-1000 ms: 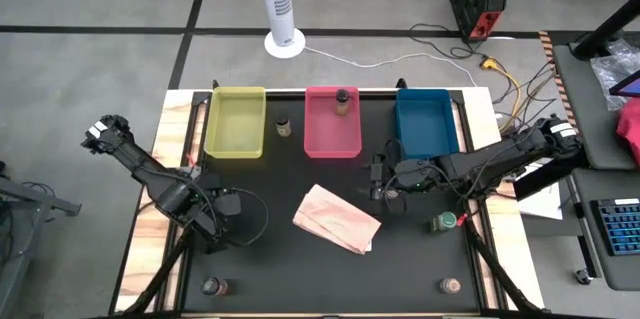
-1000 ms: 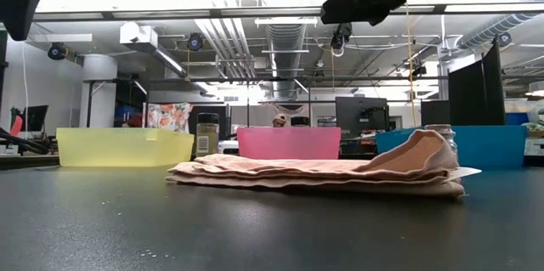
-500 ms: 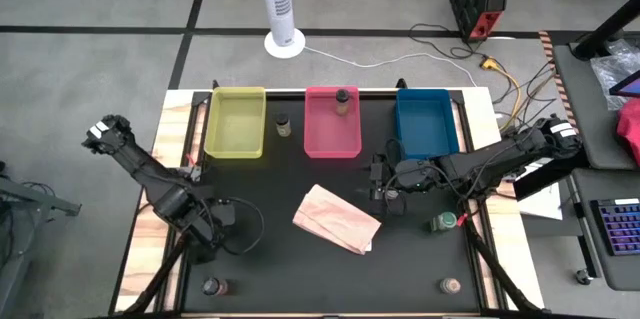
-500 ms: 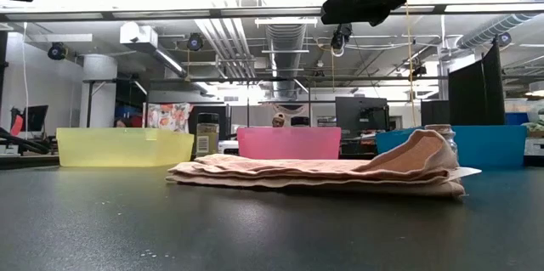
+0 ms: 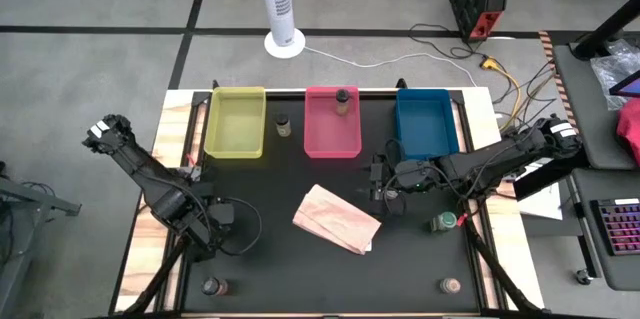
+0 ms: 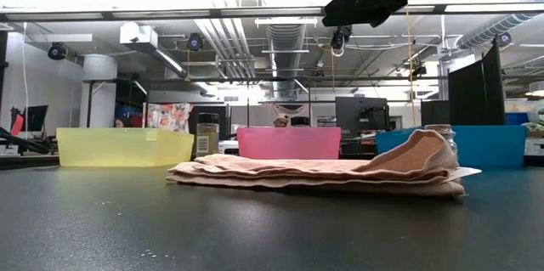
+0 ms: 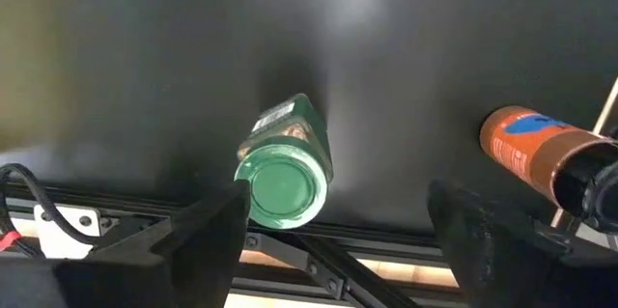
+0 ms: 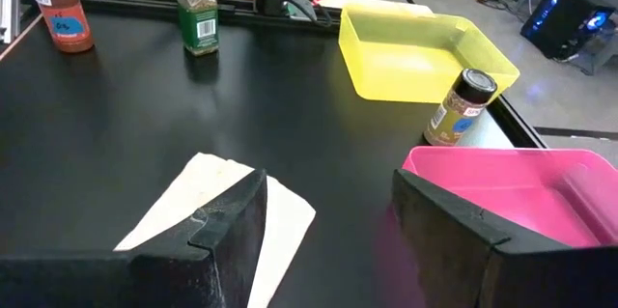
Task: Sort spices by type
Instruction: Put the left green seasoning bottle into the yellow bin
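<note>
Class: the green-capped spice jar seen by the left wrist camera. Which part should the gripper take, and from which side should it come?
Probably its squarish body just below the cap, coming from above. The green-capped spice jar stands upright with its cap facing the left gripper, whose open fingers spread wider than the jar. The orange-labelled jar stands apart, leaving finger room.

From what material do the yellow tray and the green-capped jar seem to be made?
Yellow tray: probably translucent plastic; light passes through its glossy walls. Green-capped jar: seemingly clear plastic or glass, not distinguishable, with a smooth, matte plastic-looking cap.
</note>
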Controlling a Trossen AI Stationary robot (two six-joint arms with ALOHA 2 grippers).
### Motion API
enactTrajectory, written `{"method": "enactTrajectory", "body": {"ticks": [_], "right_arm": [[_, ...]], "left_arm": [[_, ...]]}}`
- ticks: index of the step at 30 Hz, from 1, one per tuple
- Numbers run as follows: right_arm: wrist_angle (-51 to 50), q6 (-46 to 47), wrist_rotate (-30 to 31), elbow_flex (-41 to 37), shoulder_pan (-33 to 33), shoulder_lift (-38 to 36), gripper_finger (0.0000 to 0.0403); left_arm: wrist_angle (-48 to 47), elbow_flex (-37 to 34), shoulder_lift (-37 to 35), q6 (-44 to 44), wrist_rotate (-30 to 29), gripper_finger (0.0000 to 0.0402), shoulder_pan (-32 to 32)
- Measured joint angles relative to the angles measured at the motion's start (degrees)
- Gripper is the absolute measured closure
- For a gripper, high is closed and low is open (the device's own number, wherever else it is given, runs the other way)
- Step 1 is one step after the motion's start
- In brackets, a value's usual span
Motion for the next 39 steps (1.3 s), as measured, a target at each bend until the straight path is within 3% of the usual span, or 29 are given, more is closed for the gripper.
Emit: {"method": "enactTrajectory", "body": {"ticks": [21, 39], "right_arm": [[0.0, 1.2, 0.0, -1.0, 0.0, 0.0, 0.0188], [0.0, 2.1, 0.0, -1.7, 0.0, 0.0, 0.0188]], "left_arm": [[0.4, -4.4, -2.0, -1.3, -0.7, 0.0102, 0.0], [8.5, -15.3, -10.0, -3.6, -1.8, 0.0102, 0.0]]}}
